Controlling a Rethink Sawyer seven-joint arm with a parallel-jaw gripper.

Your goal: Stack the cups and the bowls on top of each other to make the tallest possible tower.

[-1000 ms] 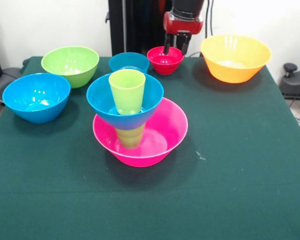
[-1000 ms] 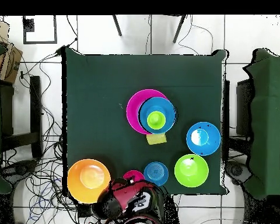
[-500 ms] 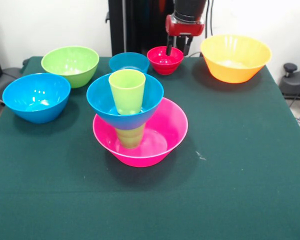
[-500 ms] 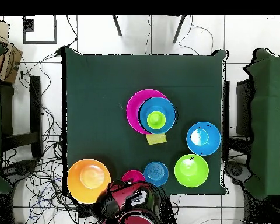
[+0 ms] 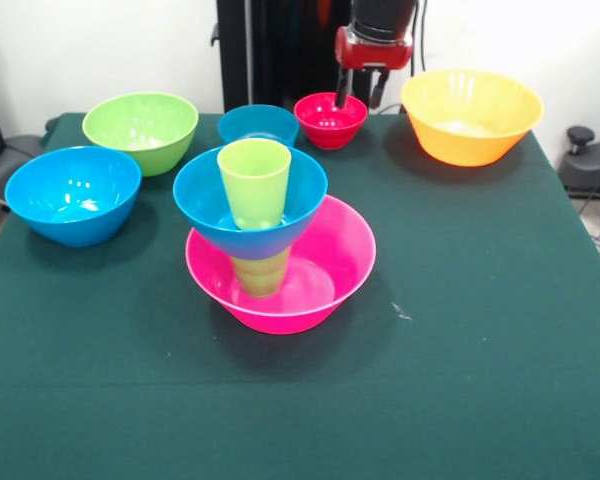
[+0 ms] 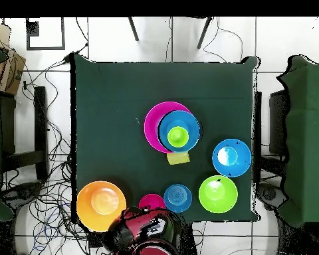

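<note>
The tower (image 5: 270,235) stands nearest on the counter (image 5: 460,350) — pink bowl (image 5: 330,268) at the base, a cup inside it, a blue bowl (image 5: 205,205) on that cup, and a lime cup (image 5: 254,180) upright in the blue bowl. Beyond the tower and slightly to its right sits the small red bowl (image 5: 329,119), with the tool (image 5: 361,95) at its far rim, one finger (image 5: 343,90) seemingly inside, the other outside; the jaws stand narrowly apart, and I cannot tell if they grip. The likely step is pinching that rim — close firmly, lift straight up, carry high over the lime cup and settle the bowl level, since the stack looks tippy.
</note>
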